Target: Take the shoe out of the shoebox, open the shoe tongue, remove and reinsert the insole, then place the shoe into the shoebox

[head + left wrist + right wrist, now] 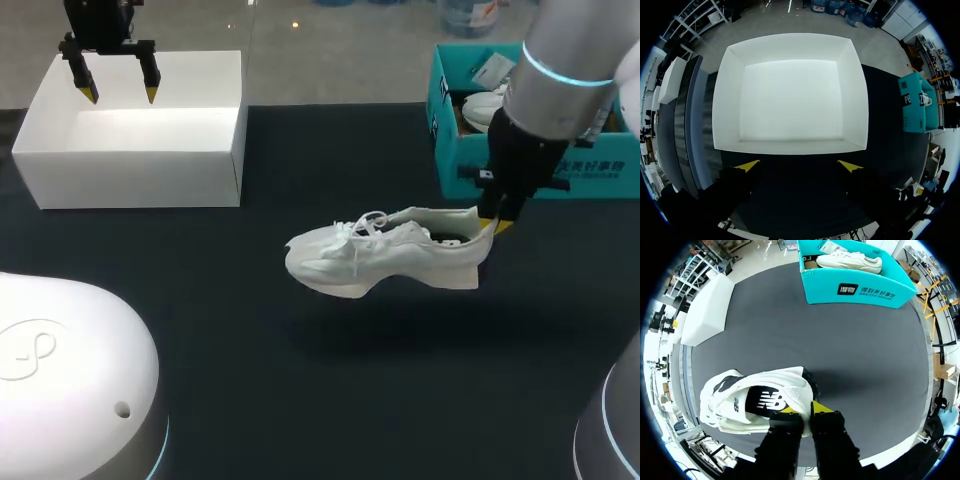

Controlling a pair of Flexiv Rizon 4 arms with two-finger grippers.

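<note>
A white sneaker (pixel 385 255) hangs above the dark table in mid view, toe to the left, its shadow on the cloth below. My right gripper (pixel 494 224) is shut on the heel collar of the sneaker (pixel 757 400), one yellow fingertip (pixel 821 407) outside the heel and the other inside by the black insole (pixel 765 401). The white open shoebox (pixel 135 150) stands at the back left and is empty inside (pixel 790 95). My left gripper (pixel 118 92) hovers open above the box, fingers (pixel 747 166) spread wide near its front wall.
A teal box (pixel 520 125) with another white shoe (pixel 850 261) in it stands at the back right, close behind my right arm. The dark table cloth (pixel 300 380) stretches in front of the sneaker.
</note>
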